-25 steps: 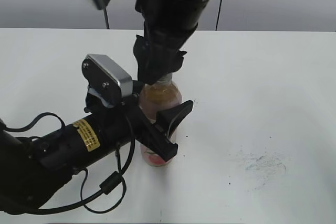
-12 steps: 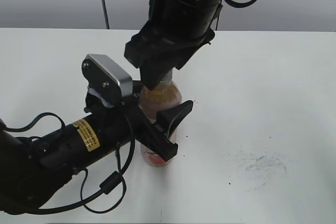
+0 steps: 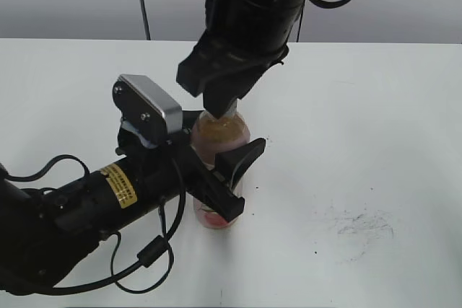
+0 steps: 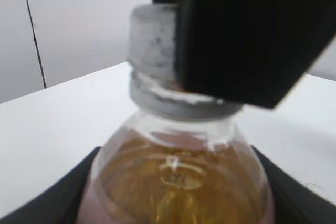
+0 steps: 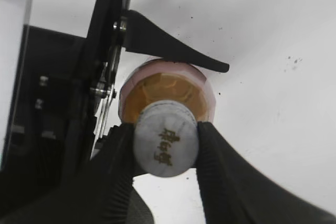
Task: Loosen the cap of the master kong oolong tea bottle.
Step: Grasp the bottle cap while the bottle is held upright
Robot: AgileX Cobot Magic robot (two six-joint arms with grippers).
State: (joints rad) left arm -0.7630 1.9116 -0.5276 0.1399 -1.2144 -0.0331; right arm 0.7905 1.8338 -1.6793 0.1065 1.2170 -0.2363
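The master kong oolong tea bottle [image 3: 220, 135] stands upright on the white table, amber tea showing through its clear shoulder [image 4: 178, 182]. My left gripper [image 3: 231, 178] comes in from the left and is shut on the bottle's body, one black finger [image 3: 245, 155] behind it and one in front. From above, my right gripper [image 3: 220, 110] is shut on the cap [image 5: 166, 145], a light-grey round cap with a dark mark on top, with ribbed black fingers [image 5: 220, 166] pressed to both sides. In the left wrist view the cap [image 4: 152, 45] is half hidden behind a right finger.
Dark scuff marks [image 3: 361, 225] stain the table [image 3: 375, 106] to the right of the bottle. A black cable loop [image 3: 144, 257] hangs from the left arm near the front edge. A grey wall rises behind the table's far edge.
The right wrist has turned over the bottle top, and its fingers have closed in onto the cap. The left gripper and the bottle have stayed put.
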